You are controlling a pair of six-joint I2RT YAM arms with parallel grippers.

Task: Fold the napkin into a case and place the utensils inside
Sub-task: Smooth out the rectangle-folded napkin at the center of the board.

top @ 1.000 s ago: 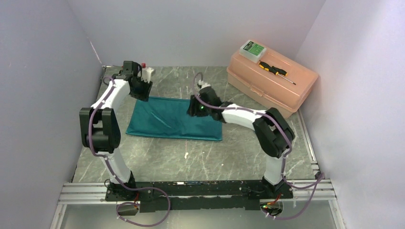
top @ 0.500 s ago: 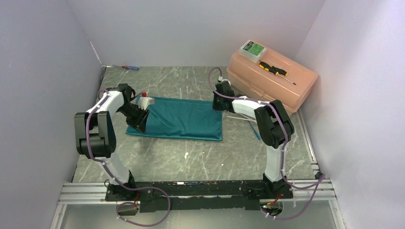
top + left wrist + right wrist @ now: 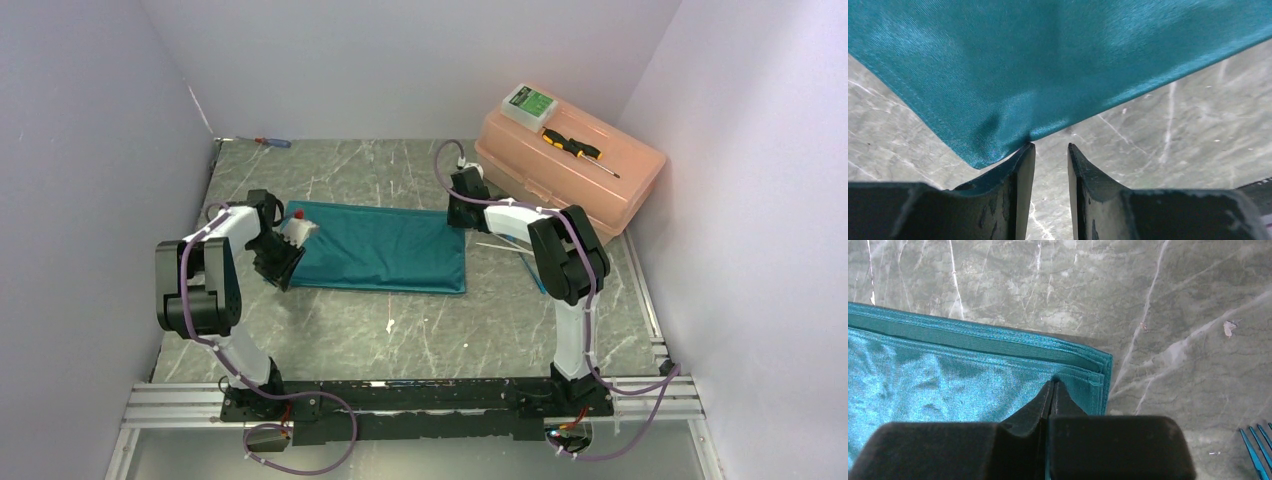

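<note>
Far left corner of the table [image 3: 400,330]: red-and-blue screwdriver [image 3: 271,142]. Left gripper [image 3: 1050,147] low at the napkin's left edge, fingers parted, nothing between them; the near-left cloth corner just touches one fingertip. Napkin [image 3: 385,250] lies flat mid-table, folded to a wide oblong, layered edges showing at its far-right corner. Right gripper [image 3: 1053,383] on that corner, fingers clenched, resting on the flat top layer. Just right of the napkin: white sticks [image 3: 495,242] and blue fork [image 3: 1254,445] on the table. Far right: peach toolbox [image 3: 560,185].
</note>
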